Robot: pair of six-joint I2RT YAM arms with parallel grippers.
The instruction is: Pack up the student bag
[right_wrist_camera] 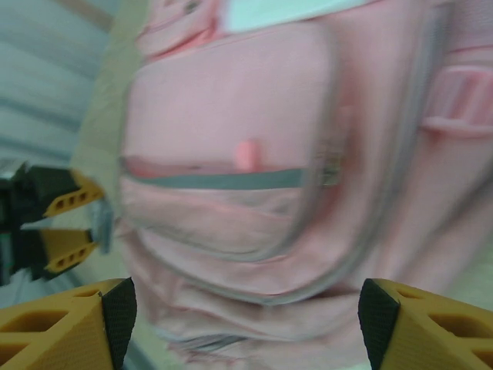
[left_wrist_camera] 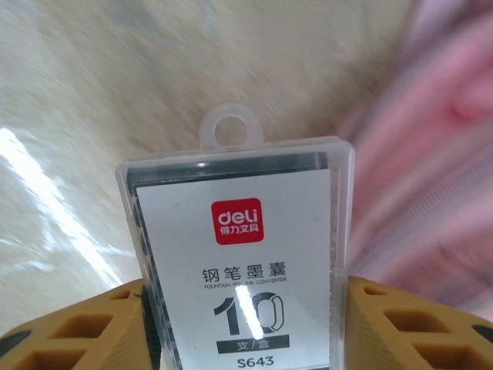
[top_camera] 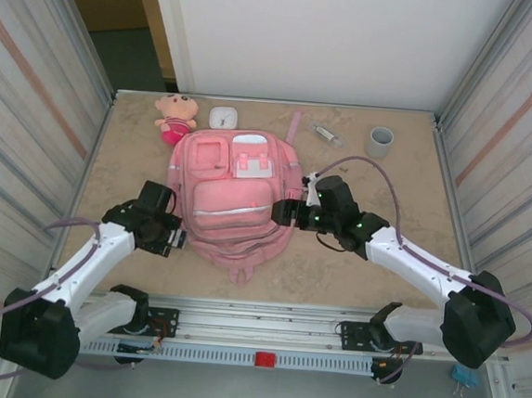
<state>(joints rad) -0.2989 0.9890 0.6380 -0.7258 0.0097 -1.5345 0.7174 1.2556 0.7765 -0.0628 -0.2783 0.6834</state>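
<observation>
Clear "deli" S643 box (left_wrist_camera: 239,262) pinched in left jaws — right jaws spread over student bag (right_wrist_camera: 254,108).

beige marbled tabletop (top_camera: 121,149), ribbed metal side panels (top_camera: 33,95), white back wall (top_camera: 327,37), dark floor (top_camera: 134,57) beyond

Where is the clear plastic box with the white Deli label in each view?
Top external: clear plastic box in the left gripper, left of the pink fabric backpack.
Left wrist: box lower centre.
Right wrist: box at left edge.
Shared landmark: the backpack.
</observation>
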